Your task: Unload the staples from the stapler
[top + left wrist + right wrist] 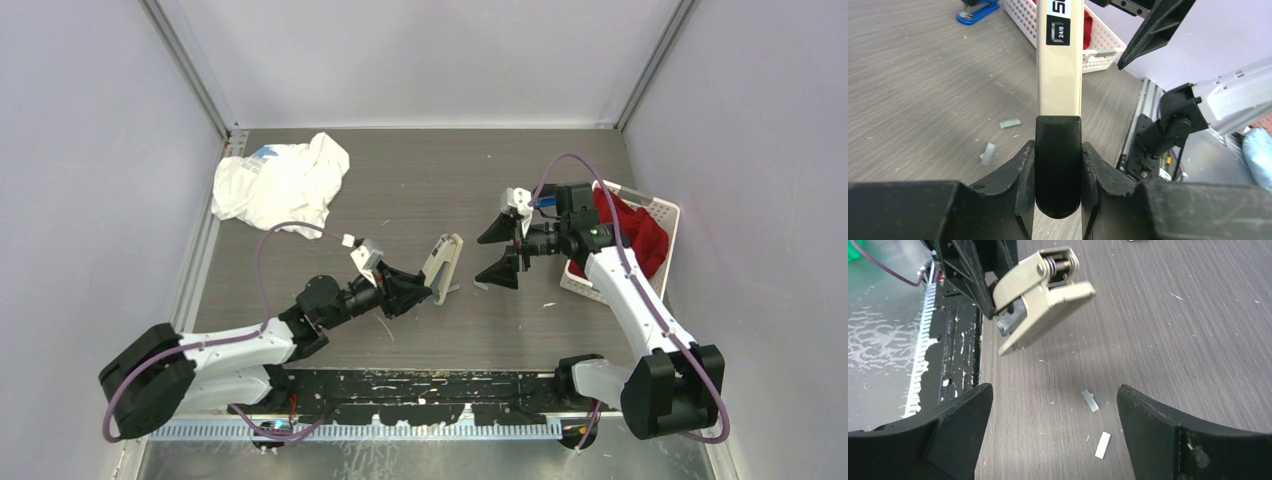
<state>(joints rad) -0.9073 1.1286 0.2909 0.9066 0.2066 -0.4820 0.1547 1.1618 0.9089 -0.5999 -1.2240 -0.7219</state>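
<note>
White cloth (282, 185): lies crumpled at the far left corner of the counter (420, 180), well apart from the work.
Left hand (1058, 150): closed to a narrow gap around the black front end of the stapler's top arm, one finger against each side, holding it off the counter.
Stapler: beige, hinged open so that the spring at its pivot shows.
Staples (1089, 400): two short silvery strips lie flat and loose on the counter, near each other but not touching, just below and in front of the stapler.
Right hand (1052, 405): spread wide and holding nothing, hovering over the two strips and facing the open stapler.
Basket (668, 212): white, at the right edge of the counter behind the right arm, with a red cloth (632, 232) inside.
Done: the stapler is gripped and opened, and at least two strips are out of it.
Left: the inside of the magazine is not clearly shown, so whether more staples sit in it cannot be told; a check of the channel appears to be the remaining step.
</note>
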